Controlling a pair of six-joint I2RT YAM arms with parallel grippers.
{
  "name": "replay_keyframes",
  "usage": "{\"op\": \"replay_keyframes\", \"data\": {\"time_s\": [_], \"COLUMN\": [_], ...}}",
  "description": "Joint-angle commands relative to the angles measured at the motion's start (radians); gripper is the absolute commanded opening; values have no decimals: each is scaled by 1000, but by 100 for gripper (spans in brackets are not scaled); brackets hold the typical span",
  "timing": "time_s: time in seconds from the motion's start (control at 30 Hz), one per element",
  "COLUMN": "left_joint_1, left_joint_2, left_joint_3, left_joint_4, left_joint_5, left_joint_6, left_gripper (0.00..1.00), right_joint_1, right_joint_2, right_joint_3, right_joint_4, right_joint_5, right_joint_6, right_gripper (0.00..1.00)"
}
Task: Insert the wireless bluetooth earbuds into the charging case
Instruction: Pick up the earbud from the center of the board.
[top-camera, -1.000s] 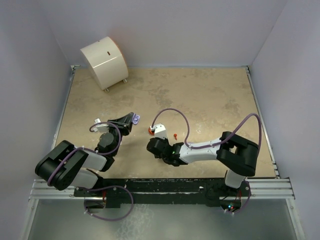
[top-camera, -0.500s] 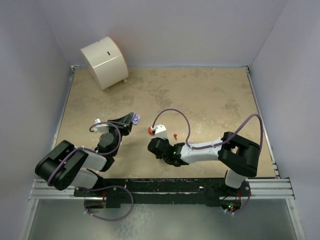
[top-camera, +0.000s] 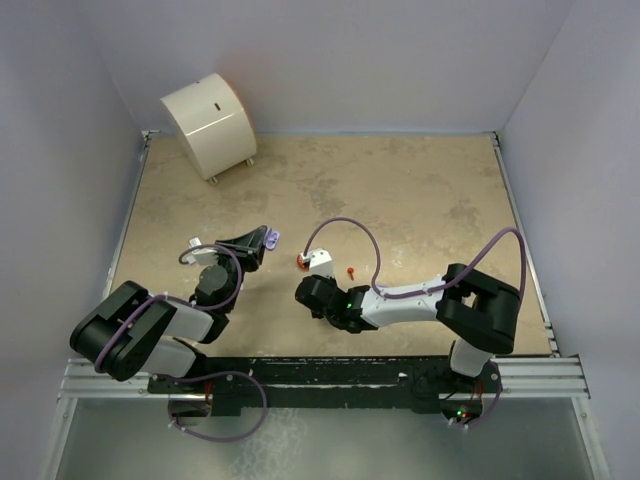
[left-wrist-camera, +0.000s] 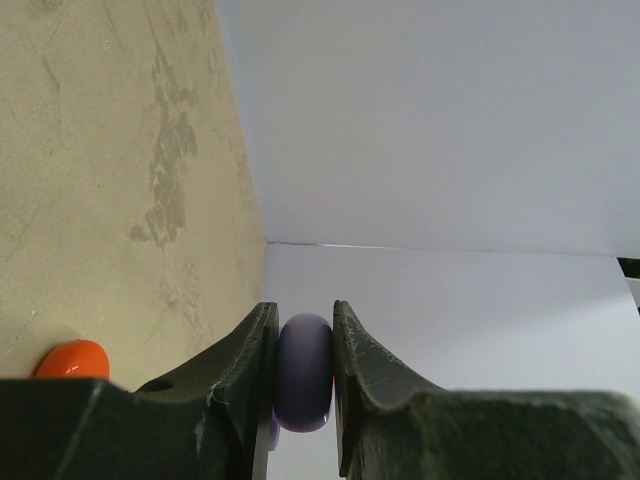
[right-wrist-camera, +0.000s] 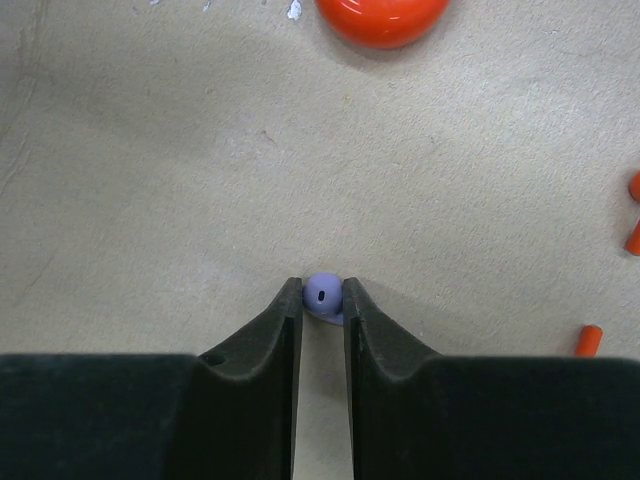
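- The lilac earbud (right-wrist-camera: 322, 296) is lying on the table (right-wrist-camera: 150, 150), squarely between the tips of the right gripper (right-wrist-camera: 322, 290). It is right at the claw's mouth, not off to either side.
- The right claw is narrowed to a slim gap and appears to be pinching the earbud, with a finger pressing on each flank of the rounded head. The bud is resting on the table, not lifted.
- The earbud's head is facing the wrist camera and showing a small dark slot. Its stem is hidden under the head, so its long axis cannot be told.
- The left gripper (left-wrist-camera: 303, 312) is clenched on the lilac case (left-wrist-camera: 305, 372), holding it edge-on between both pads. The left wrist view is showing only a rounded rim, so I cannot tell whether the lid is up.
- In the top view the lilac case (top-camera: 272, 238) is sitting just to the left of the right arm's tip, near but not touching. The right arm is the nearer one to the bud — it already has it — so the coming move likely turns on lifting and carrying it a short way left to the held case.
- The orange case (right-wrist-camera: 382, 18) is lying on the table ahead of the right claw, well apart from the bud.
- Red-orange earbuds (right-wrist-camera: 588, 340) are lying loose at the right edge of that view, untouched.
- Judging by this, no earbud is seated yet.
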Motion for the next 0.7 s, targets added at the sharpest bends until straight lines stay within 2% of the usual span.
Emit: {"op": "replay_keyframes", "data": {"time_s": [0.0, 0.13, 0.23, 0.43, 0.67], "left_joint_1": [9, 8, 8, 9, 9], "left_joint_2": [-25, -36, -47, -83, -114], "left_joint_3": [-15, -17, -15, -10, 17], "left_joint_4": [40, 35, 26, -3, 0], "left_joint_5": [0, -4, -5, -9, -16], "left_joint_6": [14, 15, 15, 9, -19], "left_gripper": [0, 0, 0, 0, 0], "right_joint_1": [-1, -19, -79, -273, -417], "right_joint_2": [-13, -44, -126, -305, -323], "right_joint_3": [-5, 24, 42, 51, 49], "right_joint_4": [-15, -4, 71, 302, 552], "right_joint_5": [-16, 0, -35, -253, -527], "right_joint_6": [12, -11, -74, -217, -228], "right_gripper": [13, 8, 5, 2, 0]}}
